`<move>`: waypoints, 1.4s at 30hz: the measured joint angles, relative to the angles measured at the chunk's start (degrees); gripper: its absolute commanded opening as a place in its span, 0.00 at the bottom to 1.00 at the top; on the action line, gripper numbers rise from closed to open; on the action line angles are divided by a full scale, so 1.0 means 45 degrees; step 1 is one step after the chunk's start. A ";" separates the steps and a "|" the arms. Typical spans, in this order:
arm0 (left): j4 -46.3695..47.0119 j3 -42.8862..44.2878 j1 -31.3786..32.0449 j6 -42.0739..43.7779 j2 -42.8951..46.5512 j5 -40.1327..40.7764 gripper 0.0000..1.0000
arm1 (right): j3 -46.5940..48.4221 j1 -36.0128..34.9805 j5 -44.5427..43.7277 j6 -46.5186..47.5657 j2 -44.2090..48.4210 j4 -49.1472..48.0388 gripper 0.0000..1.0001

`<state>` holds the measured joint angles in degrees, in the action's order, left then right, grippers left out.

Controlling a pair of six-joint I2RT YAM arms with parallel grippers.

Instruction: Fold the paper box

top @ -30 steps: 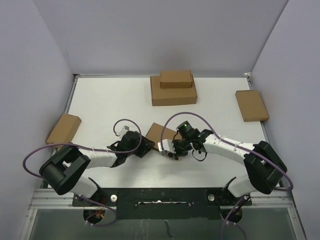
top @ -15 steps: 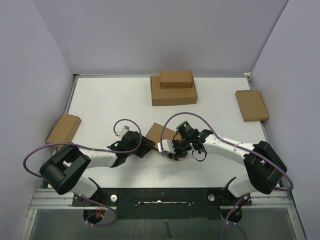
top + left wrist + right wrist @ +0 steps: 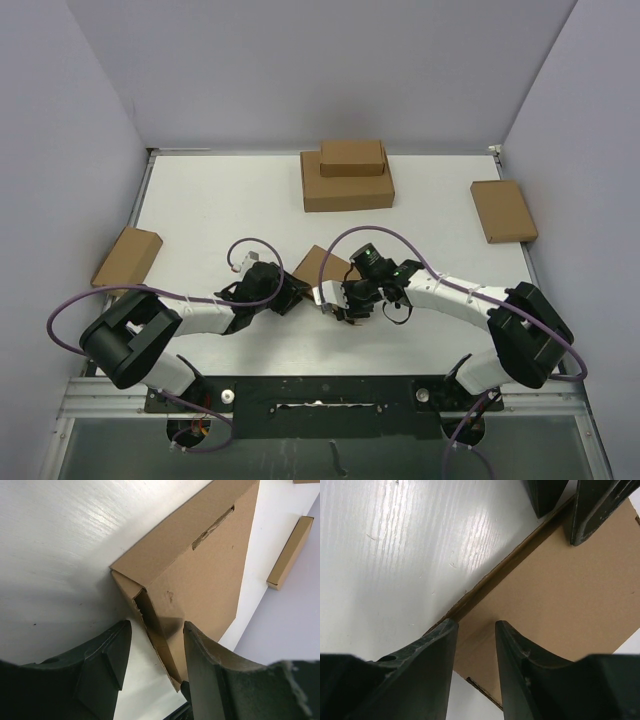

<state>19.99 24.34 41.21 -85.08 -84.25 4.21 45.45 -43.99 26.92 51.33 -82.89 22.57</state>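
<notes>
1. Upper left of the top view: bare worktop point(image 3: 220, 200), wide enough for a hand to pass.
2. Upper centre: two stacked boxes point(image 3: 347, 180) block the far edge.
3. Right edge: a flat box point(image 3: 503, 211). Left edge: an angled box point(image 3: 127, 256).
4. Lower centre: the left hand point(image 3: 290, 292) and right hand point(image 3: 335, 300) crowd the paper box point(image 3: 318, 264), with little gap between them.
5. Centre right: open worktop.

Left arm point(image 3: 190, 318) reached low toward center, left gripper point(image 3: 291, 296) with jaws parted. Right arm point(image 3: 450, 292) bent inward, right gripper point(image 3: 335, 302) gapped too, narrower, the 2 grippers close together.
</notes>
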 measured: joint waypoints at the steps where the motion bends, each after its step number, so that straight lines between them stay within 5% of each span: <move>1: 0.0000 0.0000 0.0000 0.0000 0.0000 0.0005 0.45 | 0.0000 0.0000 0.0000 -0.0005 0.0000 0.0000 0.38; 42: 0.0491 0.0010 -0.0015 -0.0005 -0.0325 -0.0146 0.45 | 0.0049 -0.0427 -0.1214 -0.0121 -0.0321 -0.0170 0.49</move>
<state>22.20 24.38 41.15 -85.10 -85.71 3.55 45.67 -45.91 21.45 50.78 -84.33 21.80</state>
